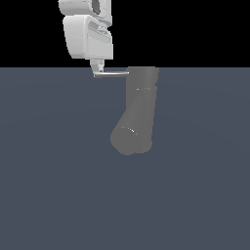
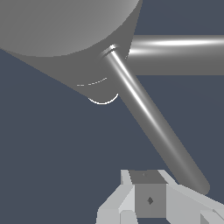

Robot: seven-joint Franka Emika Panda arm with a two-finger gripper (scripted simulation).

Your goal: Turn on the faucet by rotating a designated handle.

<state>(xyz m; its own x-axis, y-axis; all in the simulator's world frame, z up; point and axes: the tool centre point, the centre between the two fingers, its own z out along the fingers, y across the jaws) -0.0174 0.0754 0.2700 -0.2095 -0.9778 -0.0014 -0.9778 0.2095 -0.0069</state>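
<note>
The faucet (image 1: pixel 140 105) stands upright on the dark grey floor near the middle of the exterior view, its thick spout (image 1: pixel 129 139) angled down toward the camera. The handle (image 1: pixel 113 73) is the thin rod sticking out sideways from the faucet's top toward the exterior view's left. The gripper (image 1: pixel 97 72) hangs down right at that rod's free end, touching or just beside it; I can't tell which. In the wrist view the handle (image 2: pixel 148 118) runs diagonally from the body to a rounded tip just beside the gripper (image 2: pixel 148 199). The thick tube that also leaves the body there is the spout, not a second handle. The fingers' state I cannot tell: only one blocky fingertip (image 2: pixel 149 199) shows clearly, the exterior view is too small, and no gap is visible. Main risk, as I judge it, is that contact sits at the very tip, so the lever arm is good but the margin is thin. If the push isn't tangent to the rod's arc, the fingertip slides off the rounded end and the handle barely turns. A straight-line push has the same problem, since the tip moves on a circle and contact walks outward and drops. Pressing down instead of sideways would just load the joint. Going too low or inboard could clip the faucet body.
</note>
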